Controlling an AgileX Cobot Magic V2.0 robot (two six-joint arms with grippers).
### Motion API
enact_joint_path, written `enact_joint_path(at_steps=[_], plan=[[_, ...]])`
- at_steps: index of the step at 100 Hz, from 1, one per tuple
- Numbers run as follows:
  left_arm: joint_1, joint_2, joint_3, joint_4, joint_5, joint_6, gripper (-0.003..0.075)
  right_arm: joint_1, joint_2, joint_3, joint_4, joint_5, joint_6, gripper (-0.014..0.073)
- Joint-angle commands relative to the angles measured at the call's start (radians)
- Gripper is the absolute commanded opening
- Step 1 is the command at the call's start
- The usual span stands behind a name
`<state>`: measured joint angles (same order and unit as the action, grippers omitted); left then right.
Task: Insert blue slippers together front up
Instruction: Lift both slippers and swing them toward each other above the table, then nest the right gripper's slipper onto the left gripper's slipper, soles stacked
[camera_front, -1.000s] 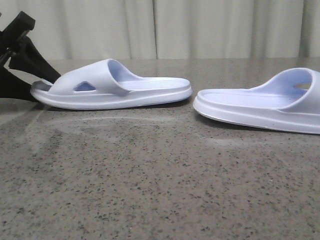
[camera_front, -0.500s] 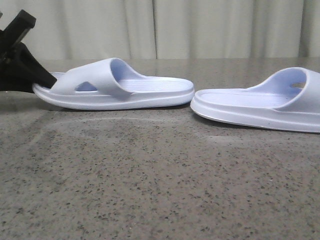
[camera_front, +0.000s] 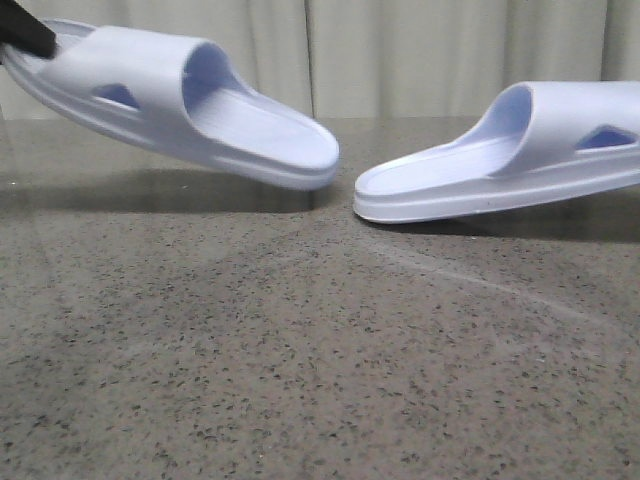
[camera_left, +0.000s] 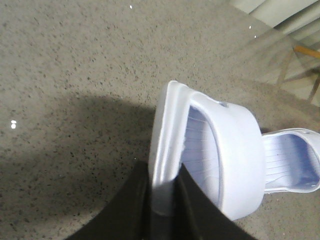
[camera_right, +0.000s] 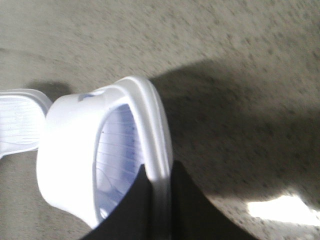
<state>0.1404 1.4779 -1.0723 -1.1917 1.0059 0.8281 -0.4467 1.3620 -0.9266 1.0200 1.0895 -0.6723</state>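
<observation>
Two pale blue slippers hang above the speckled table. The left slipper (camera_front: 190, 105) is lifted at its toe end, heel end tilted down toward the middle. My left gripper (camera_left: 163, 192) is shut on the toe-end sole edge of this left slipper (camera_left: 220, 150); only a black fingertip (camera_front: 28, 35) shows in the front view. The right slipper (camera_front: 500, 160) is tilted too, its toe end raised at the right and its heel end low by the table. My right gripper (camera_right: 160, 192) is shut on the sole edge of this right slipper (camera_right: 75, 150); it is out of the front view.
The grey speckled tabletop (camera_front: 320, 360) stretches toward the front. A pale curtain (camera_front: 400, 55) hangs behind the table. The two slipper heels face each other a small gap apart near the middle.
Both slippers lay flat on the table before. Now both are raised at their outer toe ends and tilted, heels pointing down toward the middle. The left gripper has moved up.
</observation>
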Motion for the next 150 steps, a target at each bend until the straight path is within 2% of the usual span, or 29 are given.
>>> enact_joint_path(at_steps=[1,16,38,58,78,113,150], plan=[[0.036,-0.053,-0.05,-0.06,0.042,-0.015,0.0015,-0.005,-0.034,-0.066,0.104,0.037,-0.016,-0.0107],[0.08,-0.058,-0.078,-0.066,0.103,-0.024,0.0015,-0.005,-0.034,-0.117,0.167,0.068,-0.016,-0.0107],[0.084,-0.058,-0.078,-0.095,0.145,-0.047,0.0015,-0.005,-0.031,-0.15,0.285,0.121,-0.068,-0.0107],[0.082,-0.036,-0.078,-0.172,0.245,-0.047,0.0015,0.052,0.022,-0.15,0.364,0.16,-0.143,-0.0107],[0.082,-0.027,-0.076,-0.175,0.261,-0.061,0.0016,0.1,0.078,-0.15,0.368,0.153,-0.197,-0.0107],[0.082,-0.021,-0.04,-0.168,0.261,-0.065,0.0016,0.104,0.173,-0.15,0.415,0.163,-0.25,-0.0107],[0.071,0.027,0.005,-0.191,0.261,-0.043,0.0016,0.153,0.192,-0.15,0.389,0.132,-0.296,-0.0107]])
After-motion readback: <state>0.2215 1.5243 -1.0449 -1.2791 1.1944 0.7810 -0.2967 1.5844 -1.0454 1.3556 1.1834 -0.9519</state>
